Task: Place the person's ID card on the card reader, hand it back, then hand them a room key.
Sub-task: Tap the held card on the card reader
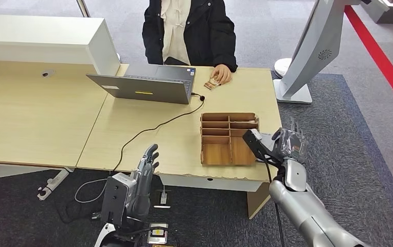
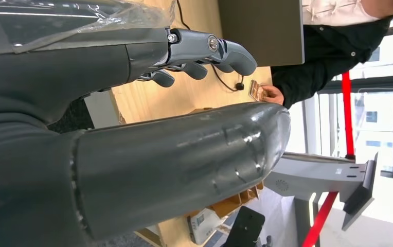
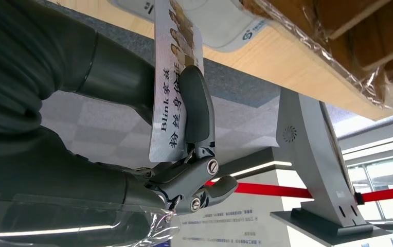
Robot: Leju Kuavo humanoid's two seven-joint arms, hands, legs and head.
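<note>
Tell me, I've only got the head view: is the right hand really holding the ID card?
Observer: Yes. In the right wrist view the right hand pinches the ID card between its thumb and a finger.
Operator: Any print on it?
Observer: Dark characters and the word Blink.
Operator: And the left hand?
Observer: In the left wrist view the left hand holds nothing, and its fingers are apart.

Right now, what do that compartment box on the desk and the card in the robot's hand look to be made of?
Compartment box: thin brown wood or plywood, matte, with slotted dividers. Card: apparently glossy plastic, printed with characters, pinched in the right hand.
</note>
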